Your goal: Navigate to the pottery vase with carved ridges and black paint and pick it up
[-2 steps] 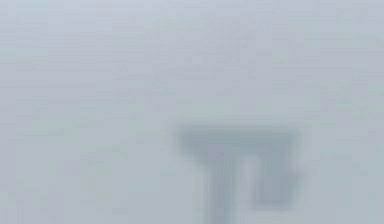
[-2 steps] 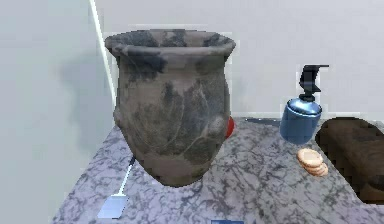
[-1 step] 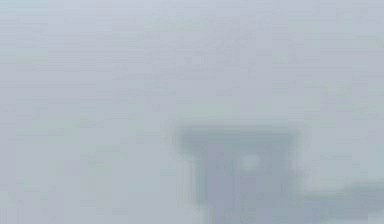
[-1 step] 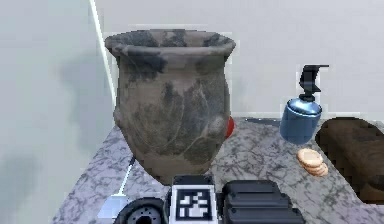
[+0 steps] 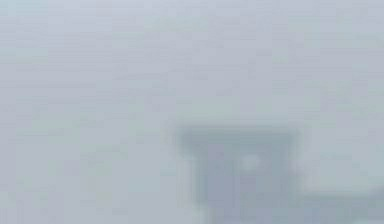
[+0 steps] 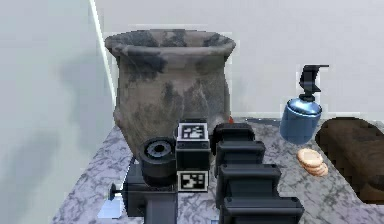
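On the speckled grey worktop (image 6: 97, 172) stands the pottery vase (image 6: 170, 85), wide-mouthed, grey with black smears. Just in front of the vase sits the gripper (image 6: 152, 160) at the end of the dark arm (image 6: 245, 182); whether it holds anything cannot be told. Right of the vase are a blue pump bottle (image 6: 299, 118), stacked tan discs (image 6: 315, 162) and a dark brown lump (image 6: 360, 160).

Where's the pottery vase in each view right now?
Forward view: cannot tell.
Arm side view: pottery vase upper centre-left, standing on the speckled tabletop.
Landmark: blue pump bottle to its right on the same top; a shared one cannot be told.
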